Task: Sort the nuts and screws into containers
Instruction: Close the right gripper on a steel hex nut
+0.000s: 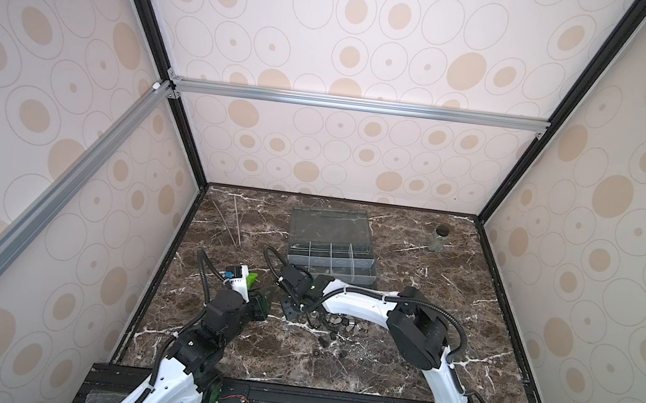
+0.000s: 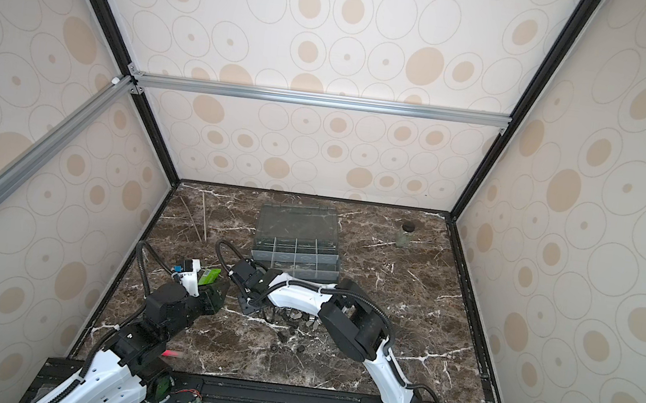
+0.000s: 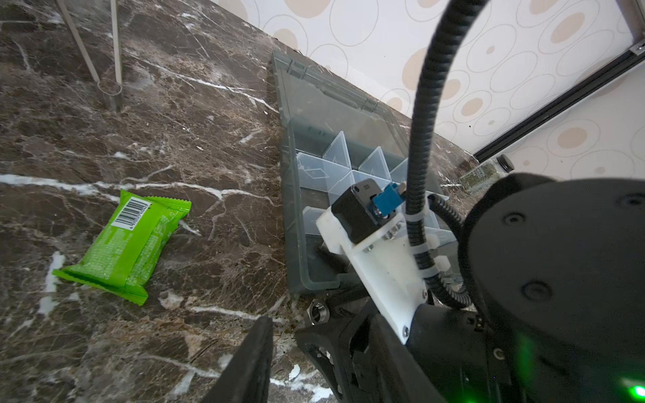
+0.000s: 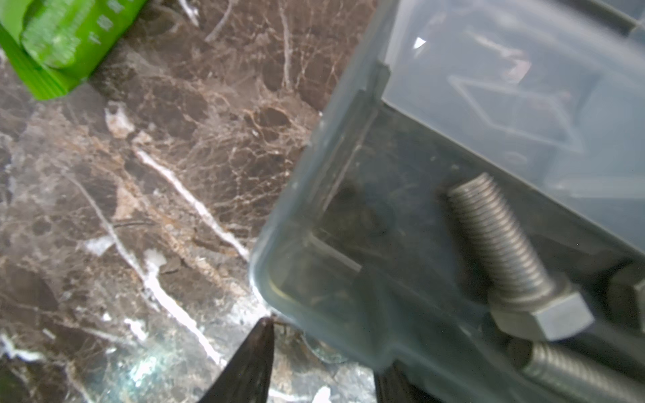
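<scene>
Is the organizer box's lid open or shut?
Open: the clear lid is swung back behind the organizer box, leaving its divided compartments uncovered.

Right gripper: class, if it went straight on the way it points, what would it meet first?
Probably the silver nut between its open jaws, at the organizer box corner; depth is unclear.

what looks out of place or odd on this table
The green snack packet lies on the marble table beside the organizer box; it is neither screw nor nut. One nut sits on the table right by the box's corner, outside it. The thin sticks and small jar are unrelated too.
</scene>
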Motion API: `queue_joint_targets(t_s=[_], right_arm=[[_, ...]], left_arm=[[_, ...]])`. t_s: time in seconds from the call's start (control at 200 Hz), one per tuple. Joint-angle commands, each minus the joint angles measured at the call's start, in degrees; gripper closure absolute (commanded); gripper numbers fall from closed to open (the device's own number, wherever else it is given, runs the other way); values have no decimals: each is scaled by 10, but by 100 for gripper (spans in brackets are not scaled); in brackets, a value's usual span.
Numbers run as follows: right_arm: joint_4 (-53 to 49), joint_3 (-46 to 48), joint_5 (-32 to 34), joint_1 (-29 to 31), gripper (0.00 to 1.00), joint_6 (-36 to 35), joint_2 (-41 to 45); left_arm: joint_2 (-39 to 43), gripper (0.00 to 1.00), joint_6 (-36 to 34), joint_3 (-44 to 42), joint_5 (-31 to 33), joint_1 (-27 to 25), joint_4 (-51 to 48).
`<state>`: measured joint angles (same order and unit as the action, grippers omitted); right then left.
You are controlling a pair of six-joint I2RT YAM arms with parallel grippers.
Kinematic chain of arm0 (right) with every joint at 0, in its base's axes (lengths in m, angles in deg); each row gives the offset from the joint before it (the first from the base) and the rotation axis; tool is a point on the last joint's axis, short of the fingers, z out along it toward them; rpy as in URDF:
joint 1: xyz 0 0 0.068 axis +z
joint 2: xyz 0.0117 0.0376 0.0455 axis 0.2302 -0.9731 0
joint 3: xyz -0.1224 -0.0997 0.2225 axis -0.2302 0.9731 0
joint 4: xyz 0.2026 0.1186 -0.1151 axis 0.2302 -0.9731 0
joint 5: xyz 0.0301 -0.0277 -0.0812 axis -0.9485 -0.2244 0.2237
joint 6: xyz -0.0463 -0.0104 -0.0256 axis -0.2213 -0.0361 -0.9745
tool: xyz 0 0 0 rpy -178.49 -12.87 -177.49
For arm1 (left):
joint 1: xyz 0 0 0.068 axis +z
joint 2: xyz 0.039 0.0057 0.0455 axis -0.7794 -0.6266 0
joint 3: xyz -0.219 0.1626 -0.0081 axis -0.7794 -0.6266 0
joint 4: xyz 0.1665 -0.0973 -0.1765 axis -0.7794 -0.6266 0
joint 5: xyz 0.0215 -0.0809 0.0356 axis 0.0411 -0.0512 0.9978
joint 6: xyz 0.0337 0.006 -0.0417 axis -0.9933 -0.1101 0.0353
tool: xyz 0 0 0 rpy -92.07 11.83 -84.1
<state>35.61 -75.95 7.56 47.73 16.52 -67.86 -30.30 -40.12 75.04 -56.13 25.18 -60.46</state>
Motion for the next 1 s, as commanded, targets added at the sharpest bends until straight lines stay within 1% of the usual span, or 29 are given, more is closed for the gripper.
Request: queue_joint_targets(t_s=[0.0, 0.2, 0.305, 0.605, 0.79, 0.885, 0.995], right_arm=[[-5, -14, 29, 1, 58, 7, -21], [-2, -11, 32, 5, 72, 10, -25], [3, -4, 29, 8, 76, 10, -22], [29, 40, 12, 15, 80, 7, 9], [55, 109, -1, 18, 80, 17, 68], [60, 136, 6, 19, 80, 19, 100], [59, 147, 15, 18, 80, 8, 136]], left_arm=[[8, 54, 16, -3, 1, 4, -2], [18, 54, 17, -3, 5, 4, -14], [24, 54, 20, -6, 7, 4, -17], [27, 54, 27, -9, 6, 5, -19], [24, 54, 30, -9, 9, 5, -15], [20, 54, 30, -9, 8, 4, -13], [18, 54, 30, -9, 8, 5, -9]])
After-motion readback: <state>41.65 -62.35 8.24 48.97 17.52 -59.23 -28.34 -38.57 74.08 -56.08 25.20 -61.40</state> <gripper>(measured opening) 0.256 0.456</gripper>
